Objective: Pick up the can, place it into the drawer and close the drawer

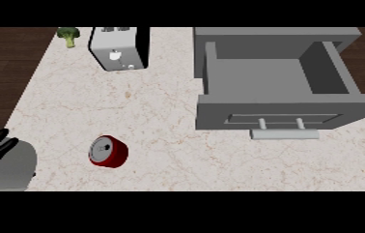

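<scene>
Fingers are not showing well enough to judge: only a black sliver of the left hand [4, 136] is peeking in at nine o'clock above its grey forearm, so I cannot tell whether it is open or curled, and the right hand is lying outside the view. The red can [108, 152] is sitting untouched on the desk [164, 106] at eight o'clock, well apart from the drawer [257, 77], which is standing open at two o'clock. Picking up, placing and closing are all waiting to be done
</scene>
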Robot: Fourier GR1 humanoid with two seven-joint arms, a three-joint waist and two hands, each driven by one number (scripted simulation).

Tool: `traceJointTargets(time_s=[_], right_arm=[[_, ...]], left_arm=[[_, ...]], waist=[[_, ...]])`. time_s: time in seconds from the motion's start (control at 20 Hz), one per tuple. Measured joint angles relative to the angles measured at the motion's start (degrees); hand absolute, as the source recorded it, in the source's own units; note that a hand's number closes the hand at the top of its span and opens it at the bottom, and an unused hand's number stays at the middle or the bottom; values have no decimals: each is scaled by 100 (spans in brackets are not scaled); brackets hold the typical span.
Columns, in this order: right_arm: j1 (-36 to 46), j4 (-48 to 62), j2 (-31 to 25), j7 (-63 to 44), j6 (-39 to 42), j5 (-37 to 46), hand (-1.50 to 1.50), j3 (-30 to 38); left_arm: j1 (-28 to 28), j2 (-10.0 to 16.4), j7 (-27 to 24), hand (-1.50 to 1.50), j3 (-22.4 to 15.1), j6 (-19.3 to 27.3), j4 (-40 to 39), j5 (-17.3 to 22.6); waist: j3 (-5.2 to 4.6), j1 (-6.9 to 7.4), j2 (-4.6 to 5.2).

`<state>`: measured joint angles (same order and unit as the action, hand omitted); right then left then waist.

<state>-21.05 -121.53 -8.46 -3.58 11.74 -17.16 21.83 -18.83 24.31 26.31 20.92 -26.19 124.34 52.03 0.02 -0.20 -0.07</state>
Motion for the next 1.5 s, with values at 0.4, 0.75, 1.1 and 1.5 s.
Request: traceJointTargets(time_s=[0.4,0.75,1.1,1.5], right_arm=[[-247,28,-24,99,534,-452,-150,522],[-350,-137,200,-3,743,-422,-150,659],[-502,-234,281,-53,1089,-672,-150,1035],[-364,-88,241,-194,1323,-851,-150,1389]], left_arm=[[433,-449,387,-150,-525,370,-176,-398],[794,-945,166,-150,-933,268,-751,-1281],[988,-1328,-339,-150,-1173,89,-1452,-2254],[954,-1636,-1323,-150,-1216,-118,-2370,-3223]], waist=[[-1,-18,0],[-3,-14,3],[-4,-15,3],[-3,-7,4]])
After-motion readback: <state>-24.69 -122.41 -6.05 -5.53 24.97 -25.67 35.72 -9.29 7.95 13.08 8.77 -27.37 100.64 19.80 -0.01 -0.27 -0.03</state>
